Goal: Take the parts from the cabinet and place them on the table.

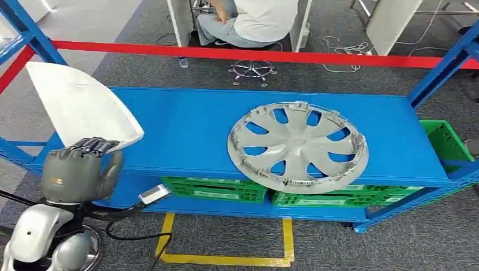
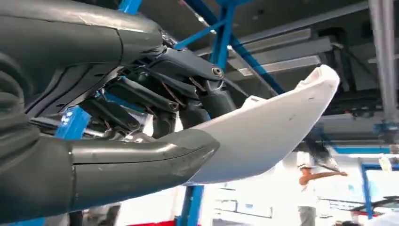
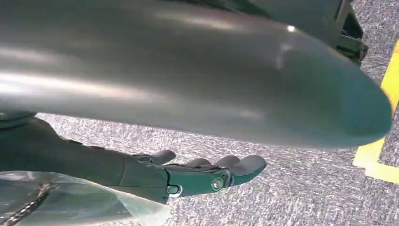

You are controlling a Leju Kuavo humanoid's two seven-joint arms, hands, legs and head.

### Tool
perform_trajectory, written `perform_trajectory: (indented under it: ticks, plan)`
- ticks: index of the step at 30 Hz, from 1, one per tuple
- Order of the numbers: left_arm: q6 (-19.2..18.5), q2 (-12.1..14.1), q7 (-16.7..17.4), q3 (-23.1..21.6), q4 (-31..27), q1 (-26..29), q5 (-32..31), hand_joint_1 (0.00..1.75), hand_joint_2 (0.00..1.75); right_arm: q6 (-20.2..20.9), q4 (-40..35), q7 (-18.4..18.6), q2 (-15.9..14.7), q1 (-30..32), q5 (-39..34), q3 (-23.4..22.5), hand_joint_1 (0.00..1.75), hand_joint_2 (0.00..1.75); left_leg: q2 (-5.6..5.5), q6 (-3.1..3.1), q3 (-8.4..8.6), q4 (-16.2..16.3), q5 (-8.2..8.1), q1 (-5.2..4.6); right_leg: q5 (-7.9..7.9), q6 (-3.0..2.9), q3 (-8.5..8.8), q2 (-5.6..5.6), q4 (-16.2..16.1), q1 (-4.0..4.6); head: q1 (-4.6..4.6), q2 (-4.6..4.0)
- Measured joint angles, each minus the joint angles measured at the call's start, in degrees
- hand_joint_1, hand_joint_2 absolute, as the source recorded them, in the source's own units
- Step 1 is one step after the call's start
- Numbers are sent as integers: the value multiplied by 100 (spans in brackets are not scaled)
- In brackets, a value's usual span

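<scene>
A white curved shell part (image 1: 79, 104) is held by my left hand (image 1: 79, 169) at the left end of the blue shelf (image 1: 181, 124), raised above the shelf's edge. In the left wrist view the thumb (image 2: 141, 155) lies under the white part (image 2: 263, 136) and the dark fingers (image 2: 188, 94) press on its other side. A silver hubcap (image 1: 297, 145) lies flat on the shelf, right of centre, overhanging the front edge a little. My right hand (image 3: 202, 174) hangs over grey carpet with its fingers stretched out and nothing in it.
Green crates (image 1: 214, 189) sit on the lower shelf, and another green crate (image 1: 446, 141) stands at the right end. A red rail (image 1: 254, 55) runs behind the shelf, with a seated person (image 1: 260, 20) beyond it. Yellow floor tape (image 1: 226, 259) marks the carpet in front.
</scene>
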Motion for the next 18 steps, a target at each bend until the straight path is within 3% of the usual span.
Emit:
perform_trajectory:
  ticks: [18]
  plan:
    - [-31, -17, 70, 41, 0, 2, 0, 175, 175, -20, 15, -50, 0, -35, 247, -109, 0, 0, 0, 0, 0, 0, 0, 0, 0, 0, 1, 0, 0, 0, 2, 0]
